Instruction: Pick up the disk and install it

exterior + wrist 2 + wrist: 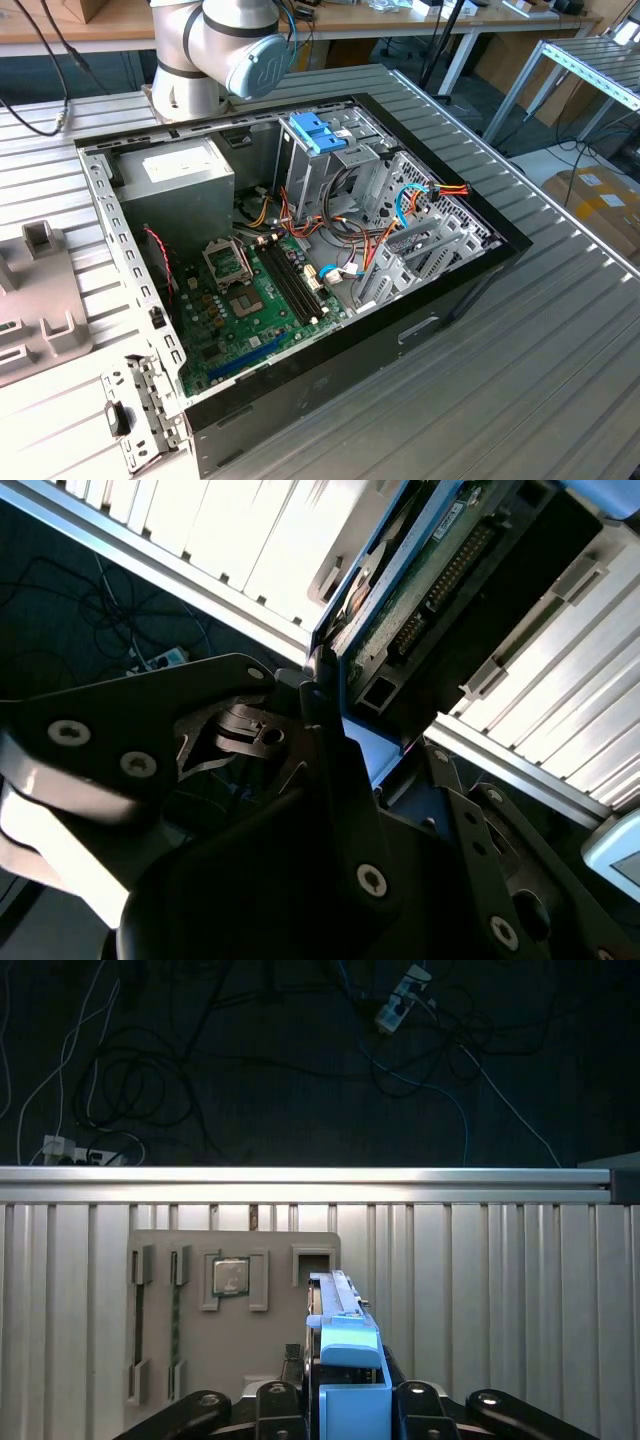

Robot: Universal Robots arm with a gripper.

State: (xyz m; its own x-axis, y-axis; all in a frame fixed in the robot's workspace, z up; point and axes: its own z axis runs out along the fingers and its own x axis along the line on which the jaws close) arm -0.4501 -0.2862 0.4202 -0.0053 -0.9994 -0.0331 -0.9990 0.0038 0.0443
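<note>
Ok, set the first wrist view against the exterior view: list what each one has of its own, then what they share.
First wrist view's own: the pincer shut on the disk, held edge-on; a processor chip seated in the grey tray; and cables on the dark floor past the table edge. Exterior view's own: the open computer case with its motherboard and power supply, and the arm's joint beyond it. Shared: the ribbed metal table and, it seems, the grey tray.

Silver-grey arm [190,50], pale blue joint cap [262,62]; black pincer [350,1390], seemingly silver-headed screws [372,880].
</note>
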